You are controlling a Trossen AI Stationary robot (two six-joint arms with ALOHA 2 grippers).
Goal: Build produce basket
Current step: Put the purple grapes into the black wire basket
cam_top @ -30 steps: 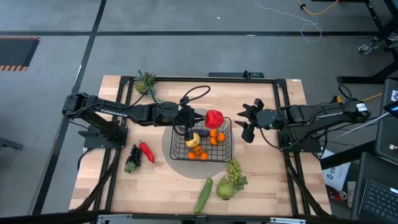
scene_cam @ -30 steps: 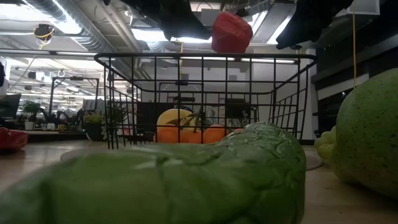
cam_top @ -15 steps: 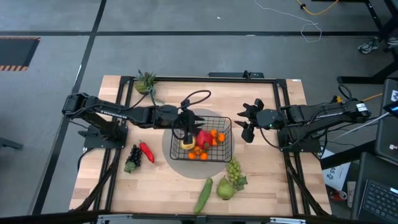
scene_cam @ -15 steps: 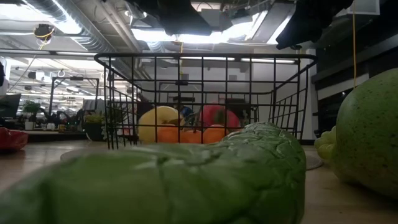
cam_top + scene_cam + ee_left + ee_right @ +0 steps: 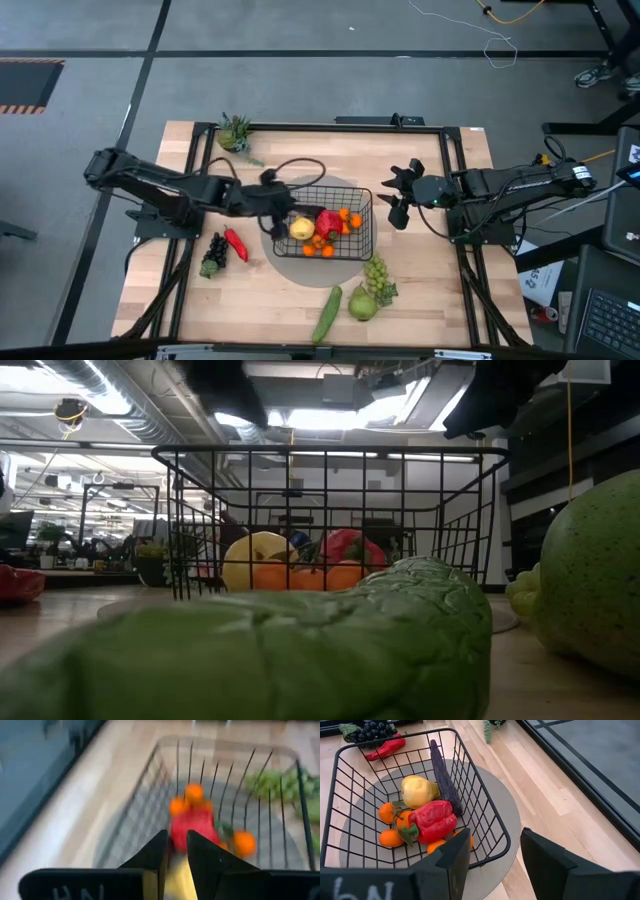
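The black wire basket (image 5: 358, 192) stands on a round grey mat (image 5: 285, 262) at the table's middle. In it lie a red pepper (image 5: 434, 820), a yellow fruit (image 5: 418, 791), small oranges (image 5: 389, 838) and a dark purple vegetable (image 5: 444, 776). My left gripper (image 5: 285, 208) hovers at the basket's left rim, empty, with a narrow gap between its fingers (image 5: 176, 845). My right gripper (image 5: 393, 196) is open and empty to the right of the basket (image 5: 495, 845). A red chili (image 5: 236, 244), dark grapes (image 5: 213, 256), green grapes (image 5: 377, 272), a pear (image 5: 362, 304) and a cucumber (image 5: 327, 313) lie on the table.
A leafy green piece (image 5: 236, 133) lies at the far left corner. A black frame (image 5: 300, 126) runs round the table's edges. Bare wood shows far of the basket and at the near left. In the low view the cucumber (image 5: 300, 650) and the pear (image 5: 595, 580) fill the foreground.
My left gripper held the red pepper above the basket and let it go. The pepper has dropped in and now lies among the oranges beside the yellow fruit. The gripper has then drawn back toward the table's left edge, to the basket's left rim.
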